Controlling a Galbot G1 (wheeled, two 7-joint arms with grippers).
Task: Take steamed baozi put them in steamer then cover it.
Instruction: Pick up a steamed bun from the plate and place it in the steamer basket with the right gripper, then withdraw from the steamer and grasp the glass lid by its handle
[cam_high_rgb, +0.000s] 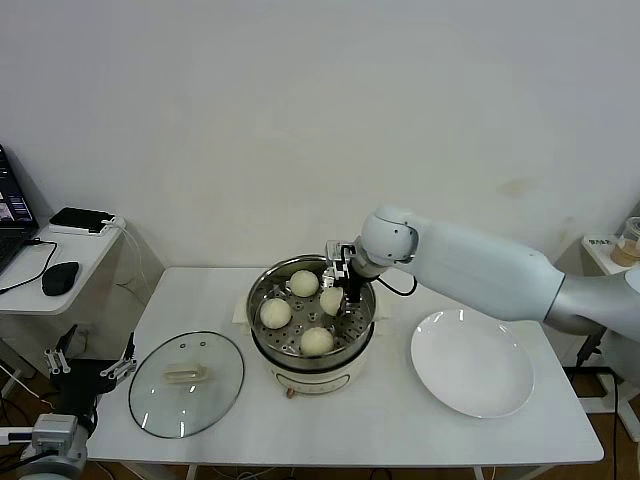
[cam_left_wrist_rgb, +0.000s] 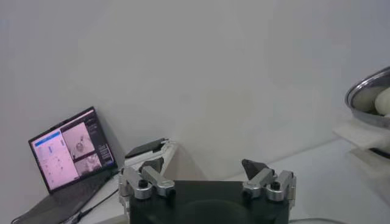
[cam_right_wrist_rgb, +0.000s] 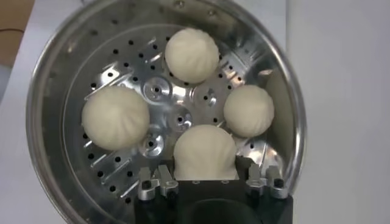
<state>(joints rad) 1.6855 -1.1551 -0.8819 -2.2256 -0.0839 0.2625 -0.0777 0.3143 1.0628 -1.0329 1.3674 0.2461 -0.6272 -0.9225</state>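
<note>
The steamer (cam_high_rgb: 256, 322) stands mid-table on its cream pot base (cam_high_rgb: 312, 377). Three baozi (cam_high_rgb: 304, 283) (cam_high_rgb: 276, 313) (cam_high_rgb: 317, 341) lie loose on its perforated floor. My right gripper (cam_high_rgb: 338, 292) is down inside the basket, shut on the fourth baozi (cam_high_rgb: 331, 301) at floor level. In the right wrist view my gripper (cam_right_wrist_rgb: 205, 167) flanks that baozi (cam_right_wrist_rgb: 205, 149) tightly, inside the steamer (cam_right_wrist_rgb: 52, 85). The cover (cam_high_rgb: 187, 385) lies flat on the table to the steamer's left. My left gripper (cam_high_rgb: 90, 362) is parked beyond the table's left edge, open and empty (cam_left_wrist_rgb: 203, 165).
A bare white plate (cam_high_rgb: 472, 362) lies to the right of the steamer. A side table (cam_high_rgb: 60, 265) at left holds a laptop (cam_left_wrist_rgb: 67, 149), a mouse (cam_high_rgb: 60, 277) and a black box (cam_high_rgb: 82, 219). The steamer rim (cam_left_wrist_rgb: 365, 85) shows in the left wrist view.
</note>
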